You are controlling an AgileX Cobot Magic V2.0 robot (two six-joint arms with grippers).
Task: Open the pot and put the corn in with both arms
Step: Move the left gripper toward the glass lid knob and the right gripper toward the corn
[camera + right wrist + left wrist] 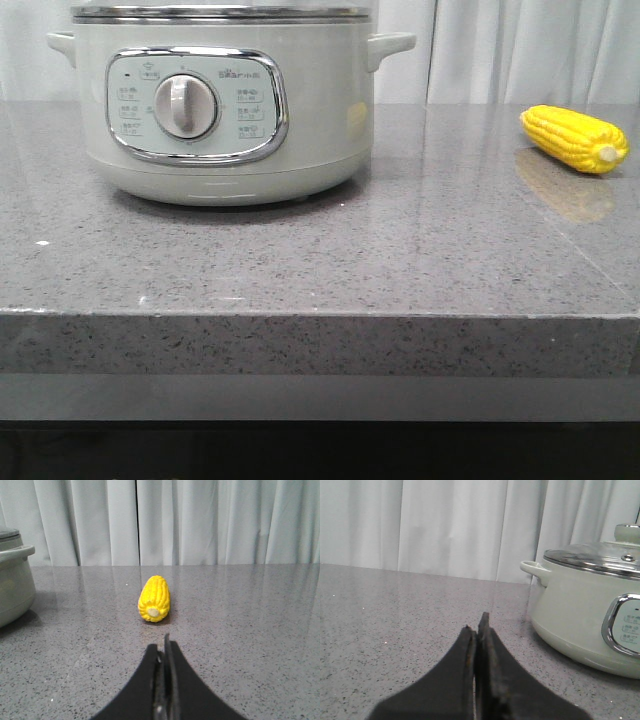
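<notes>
Right tool (164,645) pressed closed; corn (154,599) lies ahead, apart.

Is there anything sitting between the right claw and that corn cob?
Nothing: the right wrist view shows only bare grey countertop between the right gripper and the corn.

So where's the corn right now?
The corn lies on the counter at the front view's far right, well apart from the pot, straight ahead of the right hand.

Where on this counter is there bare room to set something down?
The widest free patch lies between the pot and the corn, running forward to the counter's front edge. Left of the pot is bare too. Nowhere looks crowded.
</notes>
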